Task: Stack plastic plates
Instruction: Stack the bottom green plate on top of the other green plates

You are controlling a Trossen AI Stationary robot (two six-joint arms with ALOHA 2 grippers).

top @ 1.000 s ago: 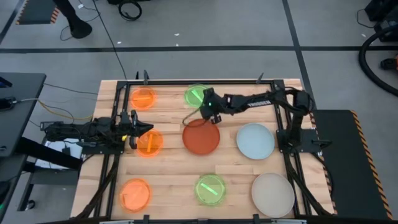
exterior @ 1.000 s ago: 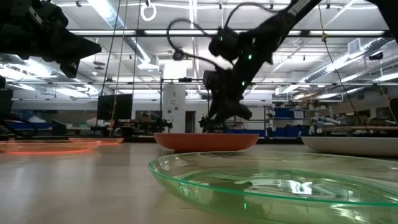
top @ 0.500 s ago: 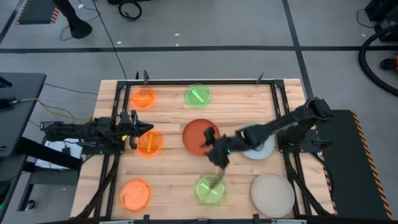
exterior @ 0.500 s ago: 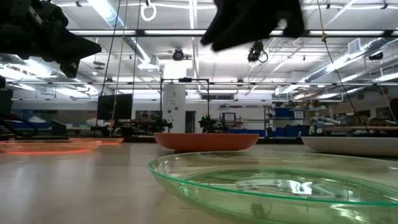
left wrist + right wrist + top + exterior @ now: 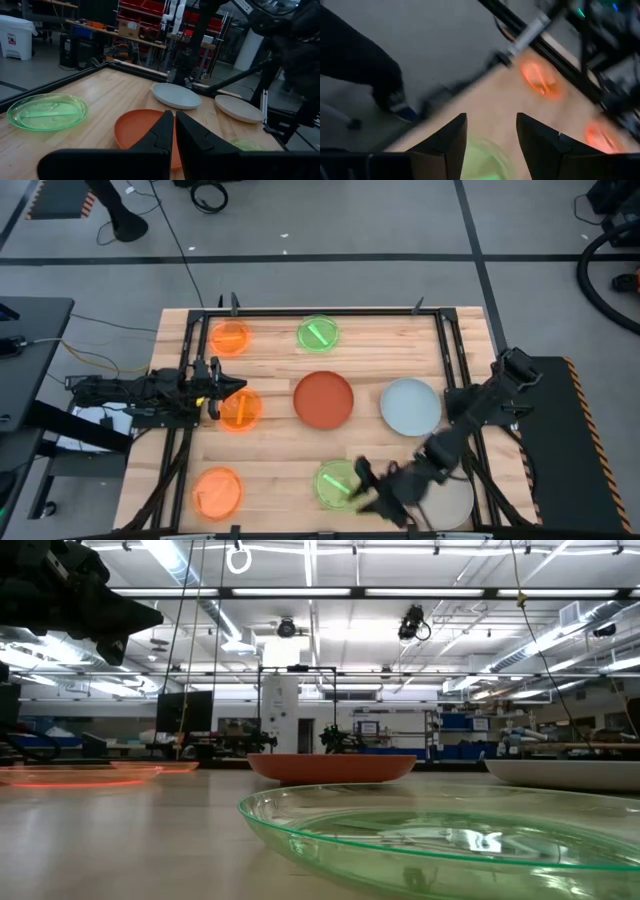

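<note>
In the high view, small orange plates lie at the far left [image 5: 231, 337], mid left [image 5: 240, 409] and near left [image 5: 217, 491]. Small green plates lie at the far middle [image 5: 318, 333] and near middle [image 5: 338, 484]. The red-orange plate [image 5: 324, 400], the pale blue plate [image 5: 410, 406] and the beige plate [image 5: 452, 502] lie separately. My right gripper [image 5: 366, 485] is open, blurred, at the near green plate's right edge; the right wrist view [image 5: 490, 132] shows that plate [image 5: 480, 157] below its fingers. My left gripper [image 5: 225, 387] is shut over the mid-left orange plate.
A dark metal frame [image 5: 450, 360] runs around the wooden table top. My right arm [image 5: 470, 415] crosses the table's right side and covers part of the beige plate. Bare wood [image 5: 280, 465] lies between the plates. A person's dark leg and shoe [image 5: 395, 100] shows beyond the table.
My right arm has swept from the far green plate, across the red-orange plate, to the near green plate at the front edge. My left arm has not moved.
</note>
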